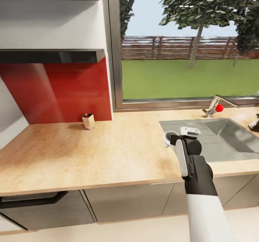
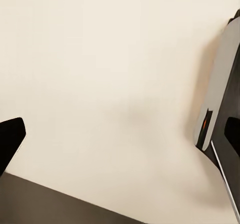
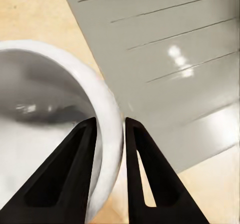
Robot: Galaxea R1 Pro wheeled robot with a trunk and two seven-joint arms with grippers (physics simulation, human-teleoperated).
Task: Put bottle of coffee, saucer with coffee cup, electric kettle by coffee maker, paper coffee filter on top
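Note:
My right gripper (image 1: 172, 140) is shut on the coffee cup (image 1: 167, 138), a small white cup, just over the kitchen countertop (image 1: 90, 152) at the left edge of the steel sink's drainer. In the right wrist view the two black fingers (image 3: 80, 154) pinch the cup's rim (image 3: 107, 119), one inside the bowl and one outside. Whether the cup touches the worktop I cannot tell. My left gripper (image 2: 120, 139) hangs open over pale floor, its dark fingertips (image 2: 10, 141) far apart with nothing between them.
The steel sink (image 1: 230, 134) with its ribbed drainer (image 3: 165, 59) is set in at the right, below a faucet (image 1: 214, 108) with a red knob. A small tan box (image 1: 88, 121) stands by the red backsplash. A dark object (image 1: 254, 124) is cut off at the right edge.

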